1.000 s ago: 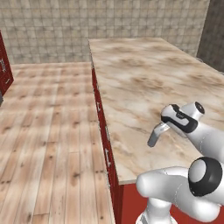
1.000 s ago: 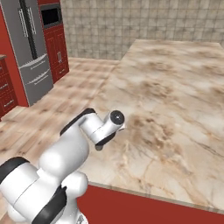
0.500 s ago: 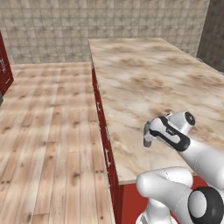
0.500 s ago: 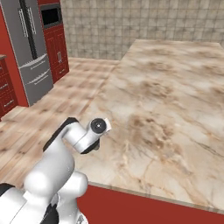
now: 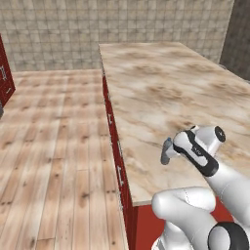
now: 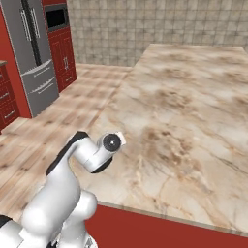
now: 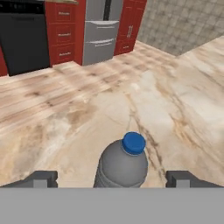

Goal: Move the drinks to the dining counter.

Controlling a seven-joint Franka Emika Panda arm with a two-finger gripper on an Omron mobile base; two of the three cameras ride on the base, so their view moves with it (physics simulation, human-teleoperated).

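A clear water bottle [image 7: 122, 163] with a blue cap stands upright on the marbled dining counter [image 7: 175, 109], close in front of the hand. My gripper [image 7: 113, 179] is open wide. One dark fingertip [image 7: 41, 178] is far to the bottle's left and the other to its right, neither touching it. In the left base view the gripper [image 5: 167, 152] hovers low over the dining counter [image 5: 161, 88] near its front left edge. The right base view has the wrist over the near left part of the dining counter [image 6: 193, 97]. The bottle's lower body is hidden.
A steel fridge [image 6: 35, 53] and red cabinets [image 6: 62, 53] stand along the far left wall, beside a black appliance [image 7: 24, 37]. Wooden floor [image 5: 53, 146] runs left of the counter, and a tiled wall [image 5: 112, 24] is behind it. The counter's red base carries silver handles [image 5: 119, 176].
The hand has swung back toward the counter's near left edge and turned. The fingers have spread wide apart around the bottle.
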